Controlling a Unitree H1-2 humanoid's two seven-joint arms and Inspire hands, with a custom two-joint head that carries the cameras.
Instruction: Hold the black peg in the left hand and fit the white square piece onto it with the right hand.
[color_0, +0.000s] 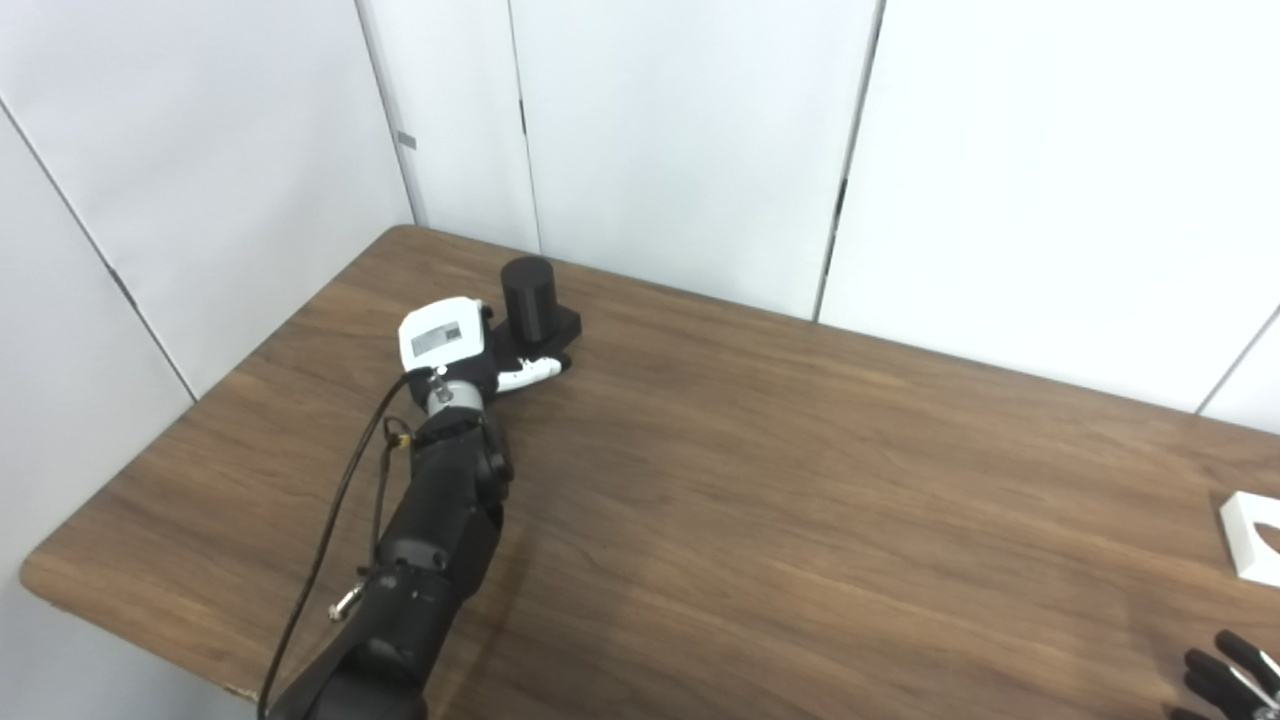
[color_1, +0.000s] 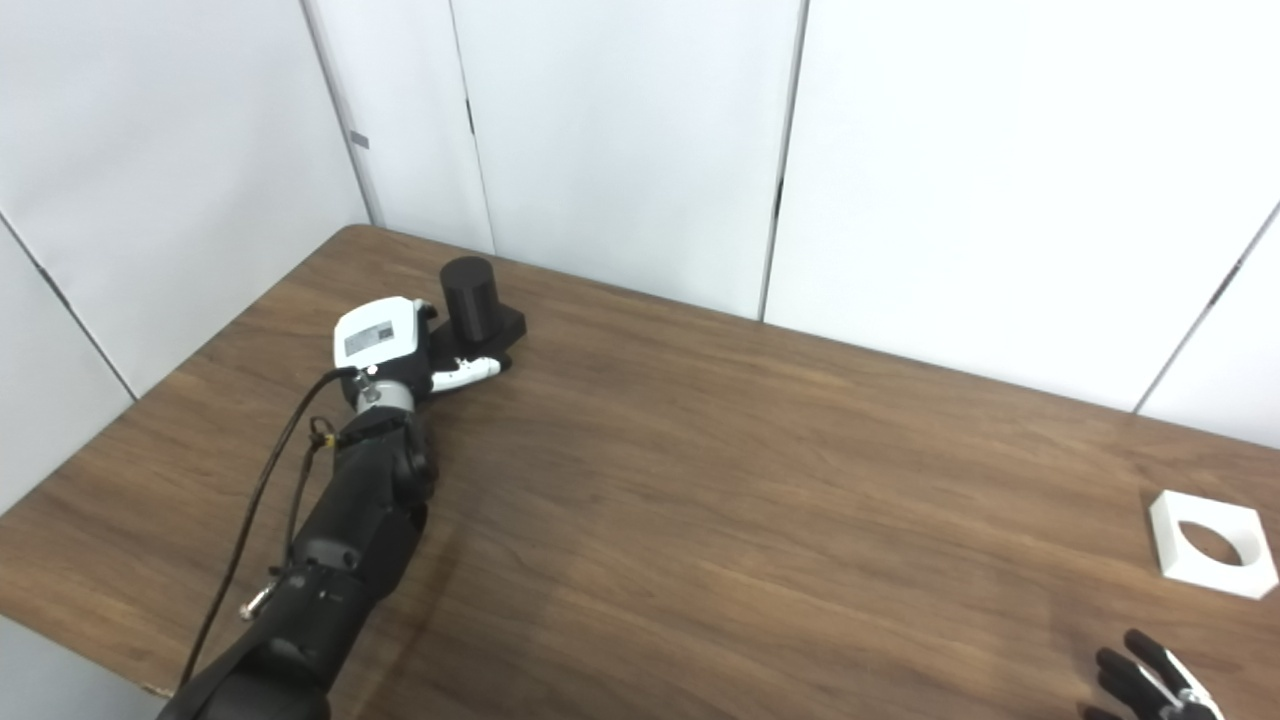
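Note:
The black peg (color_0: 528, 295), a short cylinder on a square black base, stands upright on the table's far left part. My left hand (color_0: 455, 350) is right beside it, its white back facing up. The white thumb lies along the front of the base; the fingers are hidden behind the hand, so a grip cannot be made out. The white square piece (color_1: 1212, 543), with a round hole, lies flat near the right edge. Only the black fingertips (color_1: 1140, 672) of my right hand (color_1: 1155, 685) show, at the bottom right corner, spread apart, holding nothing, short of the piece.
The brown wooden table (color_0: 760, 500) has a rounded far-left corner and a front-left edge near my left arm. White wall panels (color_0: 680, 130) stand close behind the table's far edge. A black cable (color_0: 330, 530) runs along the left forearm.

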